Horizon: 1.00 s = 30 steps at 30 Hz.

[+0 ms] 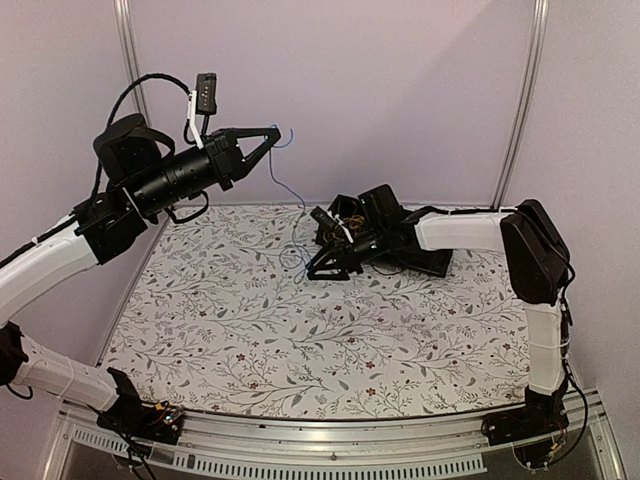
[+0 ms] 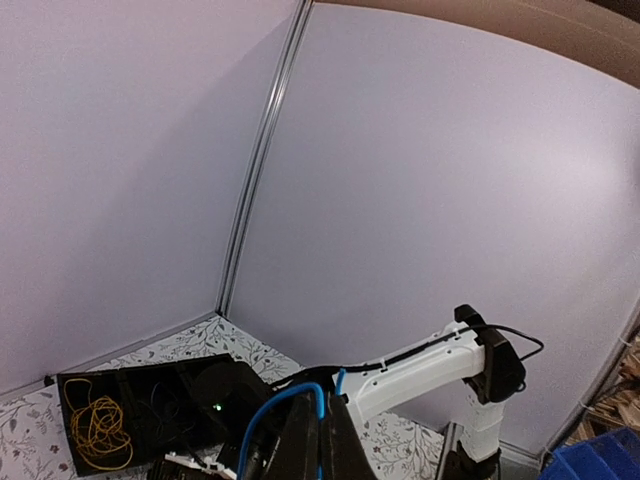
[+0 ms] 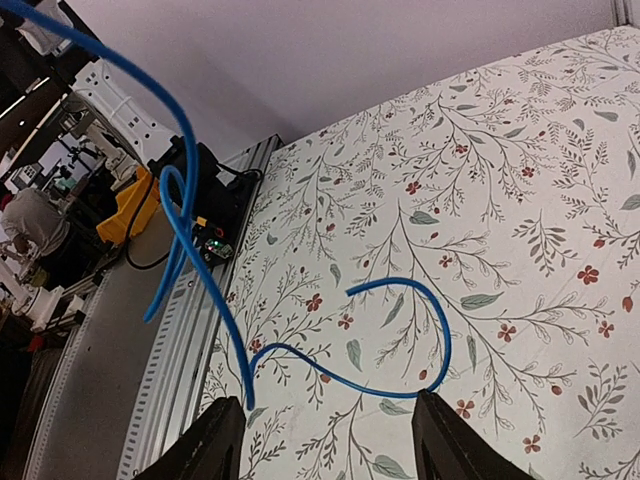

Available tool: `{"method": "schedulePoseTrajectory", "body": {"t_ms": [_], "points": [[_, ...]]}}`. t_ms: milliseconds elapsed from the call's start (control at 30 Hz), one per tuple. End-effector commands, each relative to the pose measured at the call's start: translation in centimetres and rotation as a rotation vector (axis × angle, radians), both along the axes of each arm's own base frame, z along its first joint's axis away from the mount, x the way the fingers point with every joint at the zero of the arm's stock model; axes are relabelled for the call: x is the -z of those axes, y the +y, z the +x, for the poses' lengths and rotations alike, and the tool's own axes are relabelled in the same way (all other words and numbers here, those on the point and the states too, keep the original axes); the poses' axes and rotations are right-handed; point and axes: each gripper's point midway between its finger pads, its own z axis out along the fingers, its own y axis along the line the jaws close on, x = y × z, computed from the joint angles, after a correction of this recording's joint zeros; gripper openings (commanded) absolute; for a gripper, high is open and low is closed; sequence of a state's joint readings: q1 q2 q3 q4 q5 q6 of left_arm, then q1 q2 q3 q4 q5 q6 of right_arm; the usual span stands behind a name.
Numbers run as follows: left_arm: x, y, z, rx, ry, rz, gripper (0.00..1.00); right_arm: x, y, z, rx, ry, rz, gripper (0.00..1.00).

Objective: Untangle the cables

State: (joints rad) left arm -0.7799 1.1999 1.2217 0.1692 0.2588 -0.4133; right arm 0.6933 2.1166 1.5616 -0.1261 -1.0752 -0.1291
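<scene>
My left gripper is raised high at the back left, shut on a thin blue cable. The cable hangs from the fingertips down to the floral table. In the left wrist view the blue cable loops over the closed fingers. My right gripper hovers low over the table beside the black tray, open. The right wrist view shows the blue cable curling on the cloth between the spread fingers of my right gripper, touching neither. A yellow-orange cable bundle lies in the tray.
Lilac walls with aluminium posts close in the back and sides. A metal rail runs along the near edge. A blue bin stands beyond the table. The right arm reaches across the back right.
</scene>
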Motion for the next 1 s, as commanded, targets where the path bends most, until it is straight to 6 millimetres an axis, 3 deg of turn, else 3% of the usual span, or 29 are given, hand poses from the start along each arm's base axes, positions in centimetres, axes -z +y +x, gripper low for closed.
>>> {"method": "schedulePoseTrajectory", "body": {"t_ms": [0, 200, 633, 800, 967], "points": [[-1.6, -0.3, -0.9, 0.026, -0.033, -0.037, 0.00, 0.5, 0.6, 0.9, 0.027, 0.007, -0.011, 0.61], [-1.8, -0.3, -1.0, 0.028, -0.033, -0.039, 0.00, 1.5, 1.0, 2.2, 0.085, 0.021, -0.051, 0.62], [-1.5, -0.6, -0.9, 0.032, -0.022, -0.042, 0.00, 2.7, 1.8, 3.1, 0.119, 0.130, -0.072, 0.63], [-1.8, -0.7, -1.1, 0.039, -0.025, -0.049, 0.00, 3.9, 1.6, 4.9, 0.226, 0.138, -0.130, 0.62], [-1.6, -0.8, -1.1, 0.037, -0.019, -0.047, 0.00, 3.1, 2.2, 3.9, 0.142, 0.196, -0.074, 0.62]]}}
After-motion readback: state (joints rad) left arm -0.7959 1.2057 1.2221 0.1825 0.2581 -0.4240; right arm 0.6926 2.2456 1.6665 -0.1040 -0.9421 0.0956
